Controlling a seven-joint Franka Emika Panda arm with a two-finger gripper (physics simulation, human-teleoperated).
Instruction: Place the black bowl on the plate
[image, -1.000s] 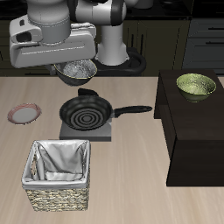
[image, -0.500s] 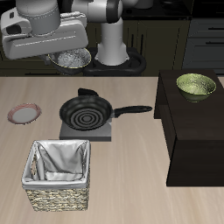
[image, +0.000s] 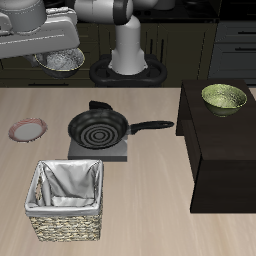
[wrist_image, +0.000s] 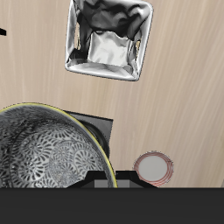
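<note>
My gripper (image: 57, 56) is shut on the black bowl (image: 62, 63), which hangs below it with its grey mottled inside showing. It is held high above the back of the table, well above and behind the plate (image: 27, 129). The plate has a pinkish-red rim and lies flat on the table near its side edge. In the wrist view the bowl (wrist_image: 48, 150) fills much of the frame close to the camera, and the plate (wrist_image: 155, 168) shows small beside it, far below. My fingertips show at the bottom edge there.
A black frying pan (image: 98, 128) sits on a grey burner at mid table. A lined wicker basket (image: 68, 200) stands near the front edge and also shows in the wrist view (wrist_image: 109, 39). An olive-green bowl (image: 224, 97) rests on a dark cabinet (image: 225, 160).
My gripper has risen with the black bowl and moved sideways, away from above the pan toward the plate's side of the table. Nothing else has moved.
</note>
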